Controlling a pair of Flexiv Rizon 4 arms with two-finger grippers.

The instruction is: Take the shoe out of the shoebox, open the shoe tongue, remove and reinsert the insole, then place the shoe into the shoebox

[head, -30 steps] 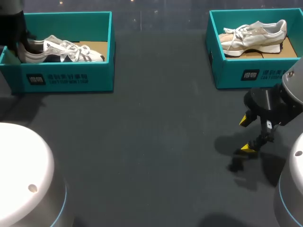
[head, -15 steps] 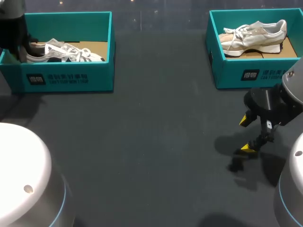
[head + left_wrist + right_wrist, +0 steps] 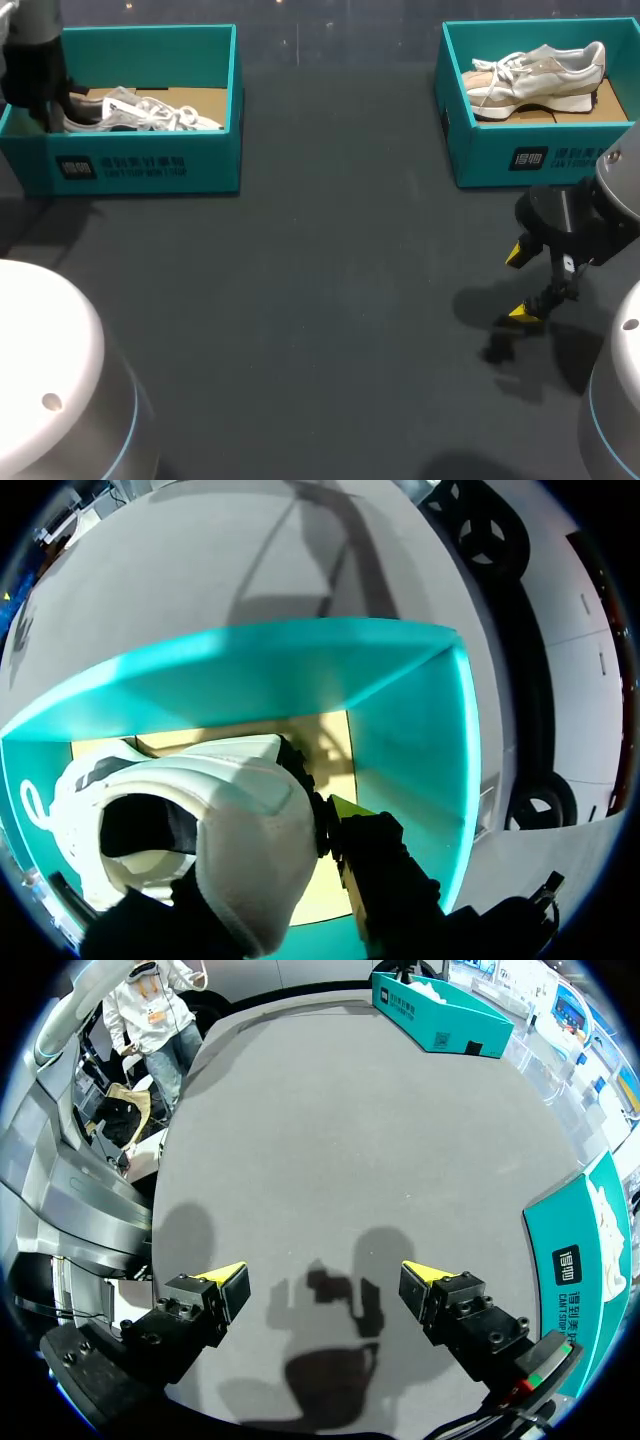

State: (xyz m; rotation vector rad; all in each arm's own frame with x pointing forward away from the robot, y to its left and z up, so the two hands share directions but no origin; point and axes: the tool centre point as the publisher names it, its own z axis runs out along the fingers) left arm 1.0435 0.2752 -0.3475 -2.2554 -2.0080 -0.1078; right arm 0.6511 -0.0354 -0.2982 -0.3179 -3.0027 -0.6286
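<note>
Head view: clamped on the heel of the white shoe [image 3: 140, 112] with the left end effector [image 3: 52, 100], low inside the left shoebox [image 3: 150, 165]. Right end effector [image 3: 518, 283] spread wide above the dark worktop [image 3: 320, 300], grasping nothing. Near it, in the right shoebox [image 3: 490, 150], a beige shoe [image 3: 535, 78] lying flat.

Room over table [image 3: 330, 300] btwn left shoebox [image 3: 150, 170] & right shoebox [image 3: 490, 160]; box walls obstruct.
</note>
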